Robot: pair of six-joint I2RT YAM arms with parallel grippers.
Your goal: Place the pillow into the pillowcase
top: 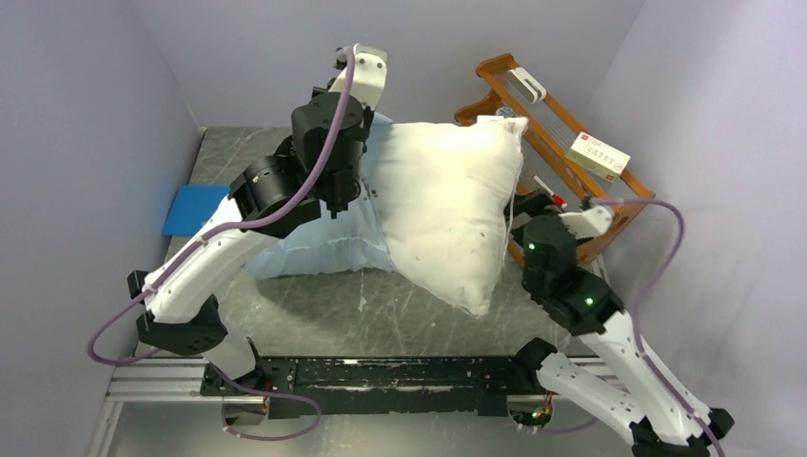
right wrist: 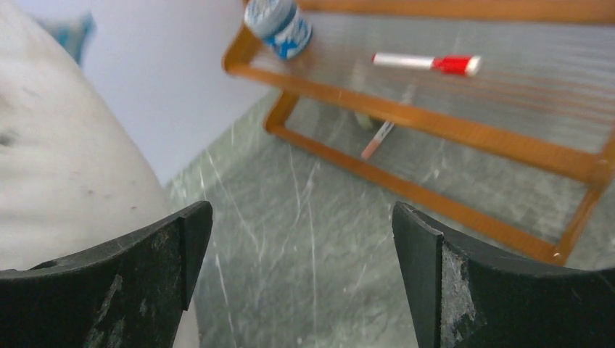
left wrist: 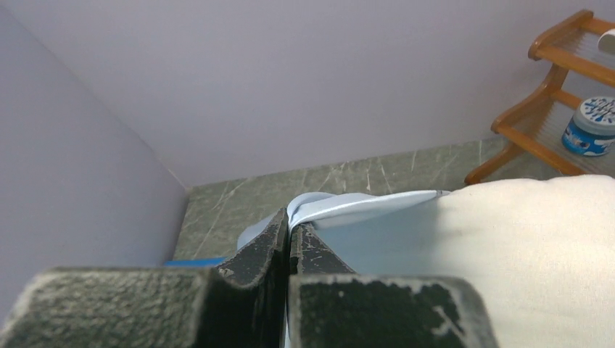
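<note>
We see soft, even light from overhead, with faint shadows under the pillow (top: 447,209) on the table (top: 314,314). The top view is sharp; in the right wrist view the wooden rack (right wrist: 435,119) and jar (right wrist: 279,25) look soft (slightly out of focus).

Left gripper (left wrist: 289,230): jaws pressed together, pinching a folded edge of the pillowcase (left wrist: 362,232). The pale blue cloth rises in a small loop just above the fingertips, then runs right as a taut hem. Pillow (left wrist: 529,254) fills the lower right, cream-white, lying against the blue cloth. Grey-green veined counter (left wrist: 348,177) beyond. Sliver of bright blue mat (left wrist: 192,261) left of the jaws. Wooden rack (left wrist: 537,141) at upper right, a blue-and-white jar (left wrist: 591,127) on its shelf. Pale lilac wall (left wrist: 290,72) behind.
</note>
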